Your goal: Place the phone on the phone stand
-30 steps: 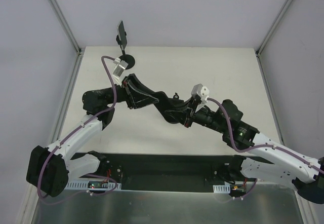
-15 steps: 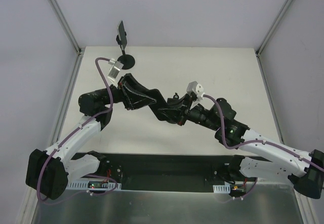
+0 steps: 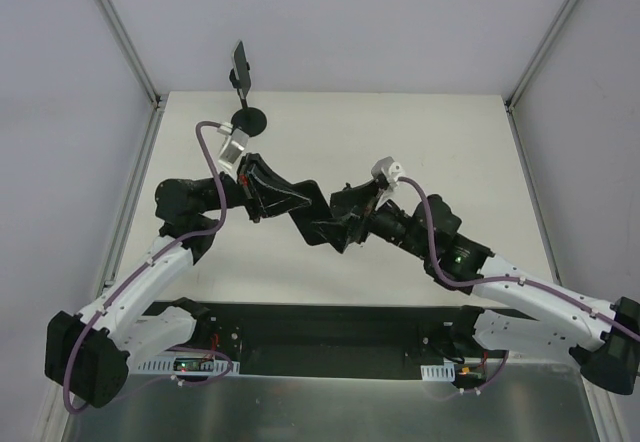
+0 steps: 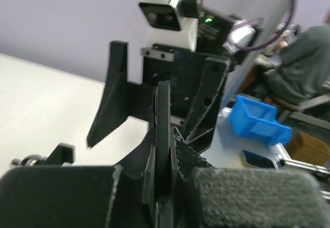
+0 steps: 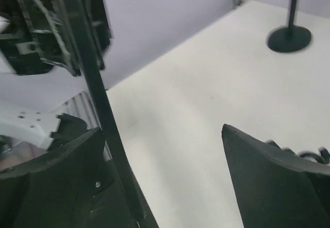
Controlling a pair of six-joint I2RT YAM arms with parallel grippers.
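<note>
**Now: get the phone clear, then over to the stand**

Up at the upper left of the overhead view, the stand (image 3: 241,67) stands upright at the far edge of the table (image 3: 420,142) with no phone on it. Right of it, near mid-frame, the left tool (image 4: 164,171) is pressed together on the phone (image 4: 163,109). In its wrist view the phone is a thin dark slab seen edge-on, running up the centre of the frame. It hangs in the air above the middle of the table, between the two tools. Further right, the right tool (image 5: 161,130) is spread, with a finger on either side of the phone. Its wrist view shows the phone just beside the finger at frame left and a wide gap to the other.

This looks like the end of a handover. The right tool should probably back straight out along the phone's plane so that neither finger brushes it. The left tool pinches a slim body and the phone could pivot, so a slow swing toward the upper left seems wise. At the stand, match the cradle's tilt, seat the lower edge first, and let go only once the phone rests.
</note>
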